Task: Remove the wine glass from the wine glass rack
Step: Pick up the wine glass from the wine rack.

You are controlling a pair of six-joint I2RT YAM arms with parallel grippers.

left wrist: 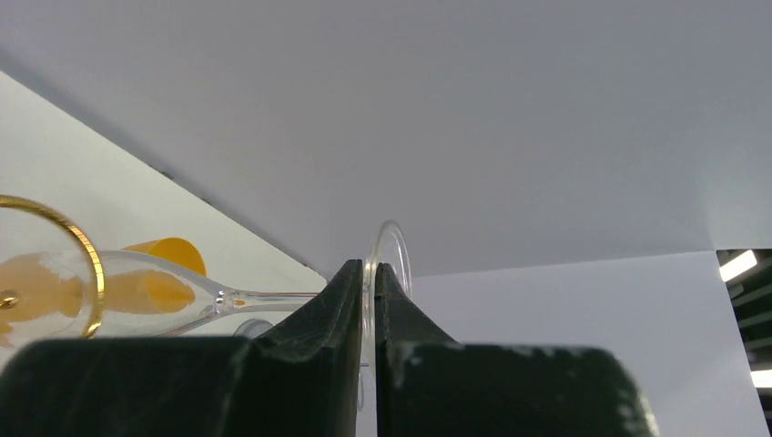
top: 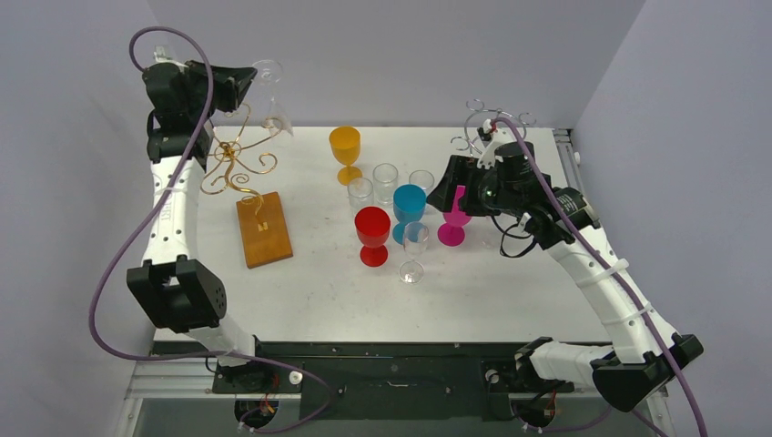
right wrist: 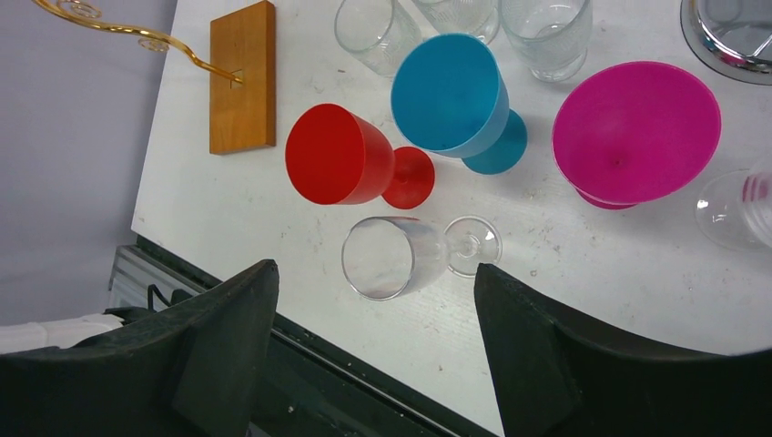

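My left gripper (top: 248,78) is raised at the back left and shut on the round foot (left wrist: 390,250) of a clear wine glass (top: 272,102). In the left wrist view the gripper (left wrist: 370,271) pinches the foot edge-on. The stem (left wrist: 264,297) runs left to the bowl (left wrist: 137,289). A gold loop (left wrist: 84,246) of the gold wire rack (top: 238,159) crosses the bowl; I cannot tell if they touch. The rack stands on a wooden base (top: 264,228). My right gripper (top: 448,193) is open and empty above the middle glasses, and it also shows in the right wrist view (right wrist: 375,269).
On the table stand an orange goblet (top: 345,150), a red goblet (top: 372,233), a blue goblet (top: 409,208), a magenta glass (top: 452,228), a clear wine glass (top: 414,252) and clear tumblers (top: 385,177). A silver wire rack (top: 487,127) stands at the back right.
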